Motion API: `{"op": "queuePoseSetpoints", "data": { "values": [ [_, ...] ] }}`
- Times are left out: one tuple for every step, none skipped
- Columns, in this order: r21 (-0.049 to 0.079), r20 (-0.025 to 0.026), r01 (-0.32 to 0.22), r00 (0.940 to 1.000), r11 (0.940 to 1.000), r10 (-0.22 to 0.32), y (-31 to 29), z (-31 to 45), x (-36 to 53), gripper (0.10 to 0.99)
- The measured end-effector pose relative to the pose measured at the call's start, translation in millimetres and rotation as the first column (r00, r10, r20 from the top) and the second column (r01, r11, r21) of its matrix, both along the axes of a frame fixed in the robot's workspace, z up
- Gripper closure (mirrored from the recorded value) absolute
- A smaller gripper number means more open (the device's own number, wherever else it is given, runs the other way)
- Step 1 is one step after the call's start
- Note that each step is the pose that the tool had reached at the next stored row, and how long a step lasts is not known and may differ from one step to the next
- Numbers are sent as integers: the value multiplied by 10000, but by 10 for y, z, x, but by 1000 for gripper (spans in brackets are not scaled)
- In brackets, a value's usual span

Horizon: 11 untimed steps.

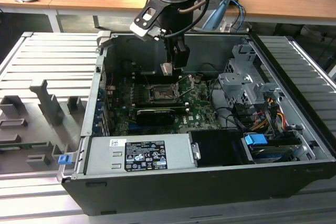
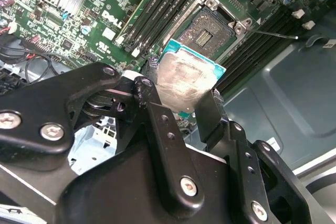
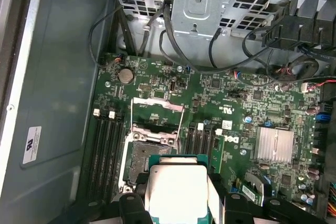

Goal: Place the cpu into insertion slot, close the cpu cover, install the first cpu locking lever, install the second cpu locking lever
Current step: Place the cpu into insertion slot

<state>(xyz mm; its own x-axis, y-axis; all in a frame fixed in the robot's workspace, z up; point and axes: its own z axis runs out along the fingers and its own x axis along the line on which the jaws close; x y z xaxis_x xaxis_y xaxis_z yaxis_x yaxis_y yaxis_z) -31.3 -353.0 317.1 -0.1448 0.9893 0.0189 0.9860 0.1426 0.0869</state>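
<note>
Right now our hand [image 2: 181,95] is clenched on the cpu [image 2: 186,85], with a finger on each of two opposite edges. We see a thin square chip. Its metal top is silvery-grey, smeared and dull in the second wrist view, and a teal-green board rim shows around it. It hangs above the open socket [image 3: 142,156] on the green motherboard [image 3: 236,93] inside the computer case [image 1: 210,182]. The cpu cover [image 3: 157,104] stands lifted just beyond the socket.

Silvery square cpu [image 3: 178,190] pinched by its edges in the hand [image 2: 181,93], hanging just above the open socket [image 3: 137,161]. cpu cover [image 3: 156,102] flipped up, thin metal frame, square window.
</note>
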Motion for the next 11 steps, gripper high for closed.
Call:
{"op": "queuePoseSetpoints", "data": {
  "values": [
    [0, 0, 0, 10000, 10000, 0, 0, -3, 0, 561],
    [-1, 0, -1, 10000, 10000, 1, 0, -8, 0, 561],
    [0, 0, 0, 10000, 10000, 0, 0, -13, 0, 561],
    [0, 0, 0, 10000, 10000, 0, 0, -18, 0, 561],
    [0, 0, 0, 10000, 10000, 0, 0, -21, 0, 561],
    [0, -1, 0, 10000, 10000, 0, 0, -24, 0, 561],
    [0, -1, 0, 10000, 10000, 0, 0, -28, 0, 561],
    [-1, -2, 0, 10000, 10000, 0, 0, -31, 0, 561],
    [0, -2, 0, 10000, 10000, 0, 0, -35, 0, 561],
    [1, -2, 0, 10000, 10000, 0, 0, -38, 0, 561],
    [0, -3, 0, 10000, 10000, 0, 0, -46, 0, 561]
  ]
}}
